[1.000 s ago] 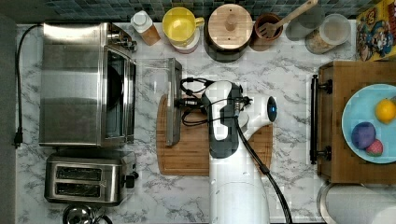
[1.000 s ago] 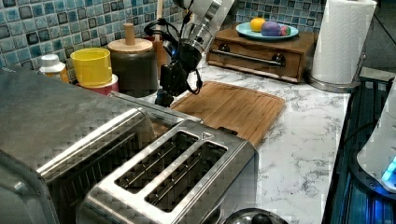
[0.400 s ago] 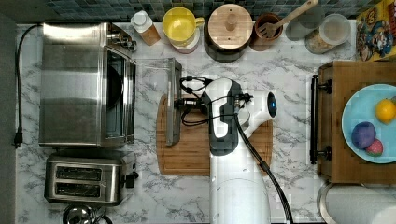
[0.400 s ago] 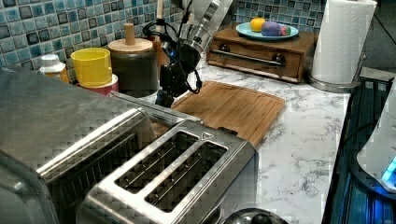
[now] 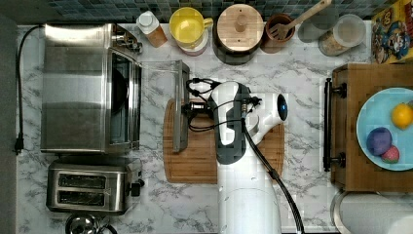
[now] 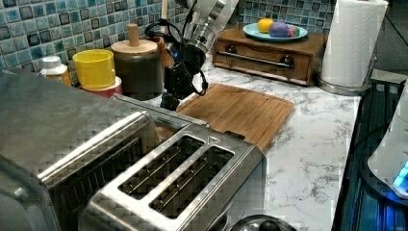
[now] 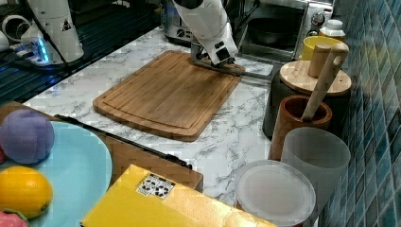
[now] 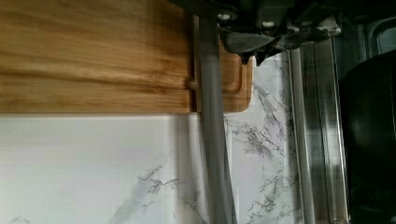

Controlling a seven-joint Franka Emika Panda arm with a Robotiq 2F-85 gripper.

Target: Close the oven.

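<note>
The oven (image 5: 87, 87) stands at the back-left corner of the counter (image 5: 302, 73) as the top view shows it, its black power cord (image 5: 18, 87) running down the top view's left edge of the marble. Its glass door (image 5: 160, 105) is dropped open and lies nearly flat, reaching out toward the middle of the counter, and the metal bar handle (image 5: 181, 107) at the door's free edge hangs over the top view's left edge of the wooden cutting board (image 5: 204, 161). The dark cavity of the oven is open to view in the right view (image 7: 276, 28).

The gripper (image 5: 187, 108) sits at the handle, about midway along the bar, with the white arm reaching in over the cutting board. In the left view the gripper (image 6: 169, 100) points down at the door's edge. The wrist view shows the handle (image 8: 212, 130) as a grey bar running just beside the dark gripper body (image 8: 275, 32), but whether the fingers are spread or closed on the bar cannot be told.

A two-slot toaster (image 5: 90, 187) stands just beside the oven, toward the front-left corner of the counter. Along the back edge stand a yellow mug (image 5: 187, 24), a wooden-lidded jar (image 5: 239, 24) and a utensil holder (image 5: 280, 29) with a wooden spoon.
</note>
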